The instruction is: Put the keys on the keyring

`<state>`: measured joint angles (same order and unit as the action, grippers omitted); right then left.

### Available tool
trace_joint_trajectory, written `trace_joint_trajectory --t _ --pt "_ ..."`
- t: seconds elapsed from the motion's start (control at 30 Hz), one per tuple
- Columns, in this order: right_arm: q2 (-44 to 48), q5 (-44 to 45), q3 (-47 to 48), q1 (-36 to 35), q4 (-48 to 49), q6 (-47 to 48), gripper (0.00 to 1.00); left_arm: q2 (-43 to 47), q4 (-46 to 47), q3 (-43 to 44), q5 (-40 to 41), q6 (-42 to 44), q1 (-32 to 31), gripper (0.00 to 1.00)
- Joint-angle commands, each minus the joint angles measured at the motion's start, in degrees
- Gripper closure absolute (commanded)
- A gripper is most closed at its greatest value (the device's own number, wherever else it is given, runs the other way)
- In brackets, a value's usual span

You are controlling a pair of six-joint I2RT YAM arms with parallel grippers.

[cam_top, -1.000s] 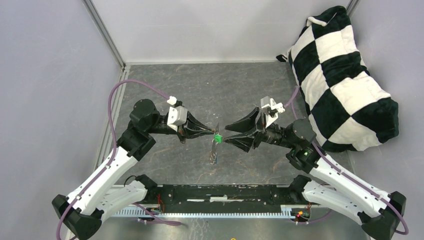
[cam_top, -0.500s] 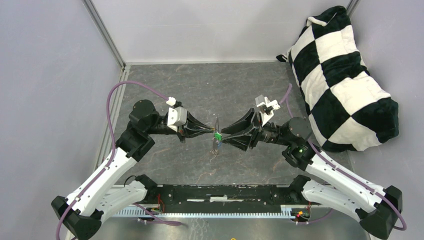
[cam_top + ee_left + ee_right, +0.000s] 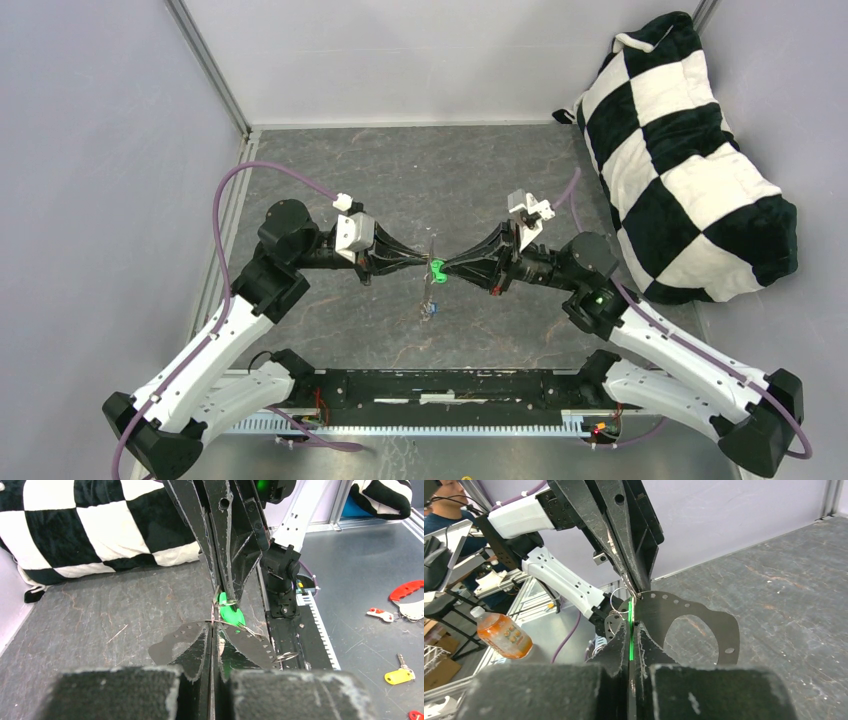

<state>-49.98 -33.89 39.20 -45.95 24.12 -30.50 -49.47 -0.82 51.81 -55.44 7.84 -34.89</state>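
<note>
Currently both arms meet tip to tip over the middle of the table (image 3: 400, 180), lifted off its surface. The left gripper (image 3: 424, 266) is pinched fully together. The metal plate of the keyring (image 3: 430, 292) runs into its tips, so it appears to hold the ring. The right gripper (image 3: 446, 268) is clamped on the green-headed key (image 3: 436, 268), directly between the two sets of tips.

Orientation: from the right wrist the green head shows edge-on, as a thin bright line between the fingers (image 3: 630, 630). From the left wrist it shows as a flat disc (image 3: 230, 616). Blade direction cannot be told.

Keyring: a flat grey metal plate with its long axis running far to near in the top view. It starts just beyond the tips and hangs down on the near side. The blue-headed key (image 3: 428, 308) dangles at its near end, too small to read its heading.

A black-and-white checked pillow (image 3: 690, 150) lies at the far right.
</note>
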Motion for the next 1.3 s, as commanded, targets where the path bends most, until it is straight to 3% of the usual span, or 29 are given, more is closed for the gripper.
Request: trace_joint_trajectory --t 0.0,0.53,0.9,1.1,1.27 --pt "2.75 2.29 3.20 0.16 -2.27 3.63 0.99 1.04 1.39 0.93 0.21 1.51 -0.18 0.98" --pt "-2.26 -0.30 11.60 0.17 -19.04 12.02 0.96 1.05 6.07 0.51 -1.32 -4.83 -0.17 0.98" --pt "-5.36 -1.98 18.74 0.20 -29.44 19.13 0.81 0.82 9.64 -0.36 -2.11 -9.68 -0.22 0.98" --pt "-5.42 0.80 26.04 0.22 -39.54 26.27 0.58 0.88 9.59 -0.56 -2.34 -9.39 -0.18 0.98" --pt "-5.31 -0.25 31.19 0.28 -42.71 30.04 0.50 1.13 8.74 -0.59 -2.53 -9.10 -0.17 0.98"
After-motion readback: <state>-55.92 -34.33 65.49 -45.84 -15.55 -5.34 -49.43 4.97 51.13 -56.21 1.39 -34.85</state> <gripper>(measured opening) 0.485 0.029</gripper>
